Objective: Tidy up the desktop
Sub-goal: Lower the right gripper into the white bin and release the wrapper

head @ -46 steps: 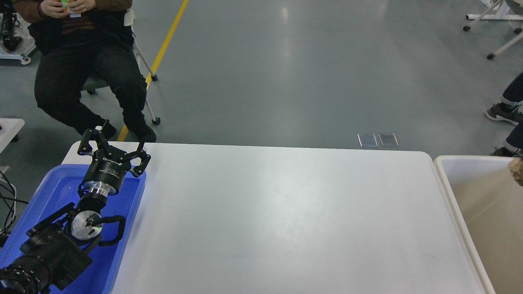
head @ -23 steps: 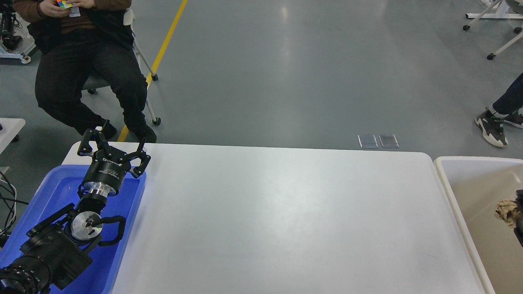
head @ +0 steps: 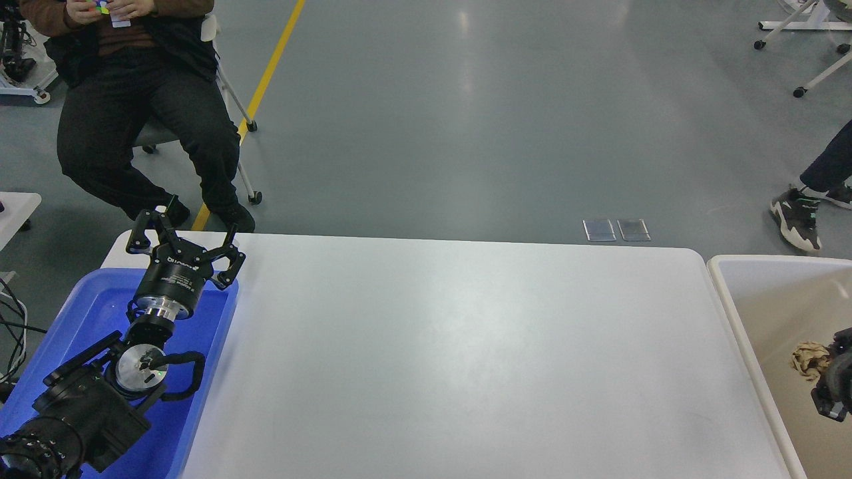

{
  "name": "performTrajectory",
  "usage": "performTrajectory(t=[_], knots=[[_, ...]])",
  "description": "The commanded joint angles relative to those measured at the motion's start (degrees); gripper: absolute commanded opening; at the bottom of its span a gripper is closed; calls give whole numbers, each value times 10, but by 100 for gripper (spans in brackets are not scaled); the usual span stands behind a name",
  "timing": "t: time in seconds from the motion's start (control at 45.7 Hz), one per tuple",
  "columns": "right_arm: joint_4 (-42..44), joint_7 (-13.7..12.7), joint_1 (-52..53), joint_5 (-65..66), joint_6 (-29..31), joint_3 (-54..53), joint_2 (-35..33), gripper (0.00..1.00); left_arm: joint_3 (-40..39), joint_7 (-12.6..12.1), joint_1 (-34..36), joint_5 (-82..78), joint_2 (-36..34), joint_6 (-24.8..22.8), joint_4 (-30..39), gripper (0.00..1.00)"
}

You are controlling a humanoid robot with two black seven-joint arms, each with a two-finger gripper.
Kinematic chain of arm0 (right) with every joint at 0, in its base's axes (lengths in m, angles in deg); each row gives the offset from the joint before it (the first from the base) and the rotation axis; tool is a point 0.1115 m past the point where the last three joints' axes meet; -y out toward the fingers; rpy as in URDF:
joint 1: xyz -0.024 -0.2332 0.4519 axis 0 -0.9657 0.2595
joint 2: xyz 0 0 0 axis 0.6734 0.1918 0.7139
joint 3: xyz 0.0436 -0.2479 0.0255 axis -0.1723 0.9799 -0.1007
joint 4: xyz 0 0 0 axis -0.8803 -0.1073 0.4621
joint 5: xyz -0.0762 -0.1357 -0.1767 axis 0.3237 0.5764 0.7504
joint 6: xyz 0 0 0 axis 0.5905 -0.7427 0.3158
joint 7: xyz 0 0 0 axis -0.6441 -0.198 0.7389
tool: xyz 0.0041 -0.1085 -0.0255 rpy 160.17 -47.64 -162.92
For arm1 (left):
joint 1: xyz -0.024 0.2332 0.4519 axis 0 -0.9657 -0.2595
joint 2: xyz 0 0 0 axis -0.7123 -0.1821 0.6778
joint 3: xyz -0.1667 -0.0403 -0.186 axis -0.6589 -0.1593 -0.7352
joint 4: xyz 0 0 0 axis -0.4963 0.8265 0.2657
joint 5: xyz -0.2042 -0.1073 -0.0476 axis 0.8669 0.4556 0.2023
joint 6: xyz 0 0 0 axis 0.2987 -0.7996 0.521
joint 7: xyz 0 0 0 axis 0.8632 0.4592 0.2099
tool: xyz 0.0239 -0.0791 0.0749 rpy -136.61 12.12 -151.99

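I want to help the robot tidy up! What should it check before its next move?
1. Desktop bare of clutter: ok.
2. Left gripper open, holding nothing: ok.
3. Left gripper above the blue tray, far corner: ok.
4. Crumpled brown wad in the cream bin: ok.
5. Right gripper open or shut: open, it sits cut off at the edge.
6. Wad let go: cannot tell.

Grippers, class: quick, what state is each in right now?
Left gripper: open, holding nothing, above the blue tray.
Right gripper: open; beside crumpled paper.
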Motion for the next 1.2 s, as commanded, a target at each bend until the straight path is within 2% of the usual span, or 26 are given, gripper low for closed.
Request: performTrajectory(t=[0.0, 0.92, 1.182], knots=[[0, -10, 8, -8, -18, -45, -1, 100, 0, 0, 0, 0, 0, 0, 0, 100], [0, -6, 14, 5, -11, -23, -21, 100, 0, 0, 0, 0, 0, 0, 0, 100], [3, -7, 59, 3, -12, 9, -28, 100, 0, 0, 0, 0, 0, 0, 0, 100]])
